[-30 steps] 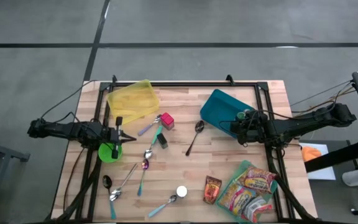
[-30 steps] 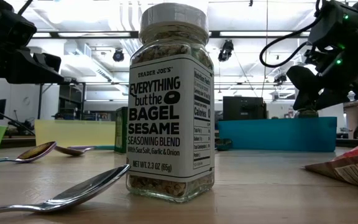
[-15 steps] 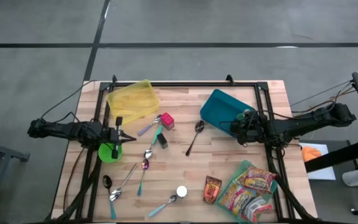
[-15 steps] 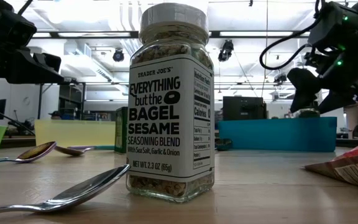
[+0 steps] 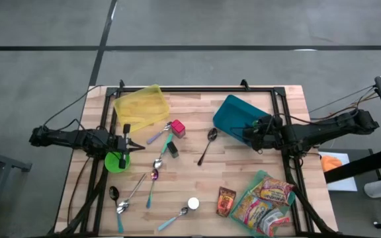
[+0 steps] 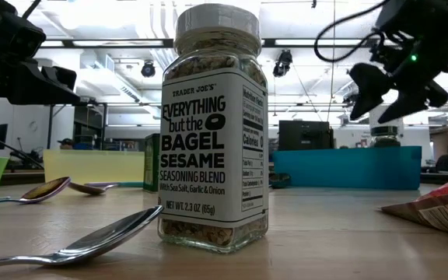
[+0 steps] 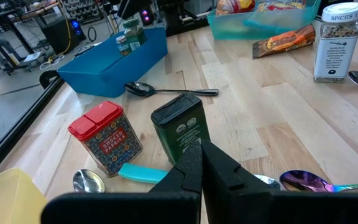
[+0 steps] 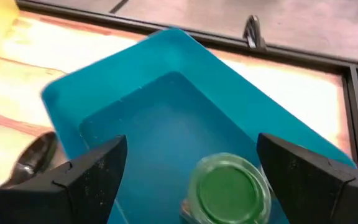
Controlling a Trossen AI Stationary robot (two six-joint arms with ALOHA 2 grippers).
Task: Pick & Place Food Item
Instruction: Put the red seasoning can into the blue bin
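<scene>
Currently the right gripper [image 8: 185,180] is held above the blue bin [image 8: 166,112] w/ fingers spread wide, nothing pinched; the green-lidded jar [image 8: 232,186] stands upright inside the bin, directly below. A risk is judged: if the arm is withdrawn low, the jar could be clipped & toppled. The left gripper [image 7: 199,171] is parked near the green tin [image 7: 180,127], fingers pressed together.

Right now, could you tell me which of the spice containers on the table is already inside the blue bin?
The green-lidded jar, standing upright in the blue bin under the open right gripper. A second small jar is in the bin beside it; the others stand on bare wood.
</scene>
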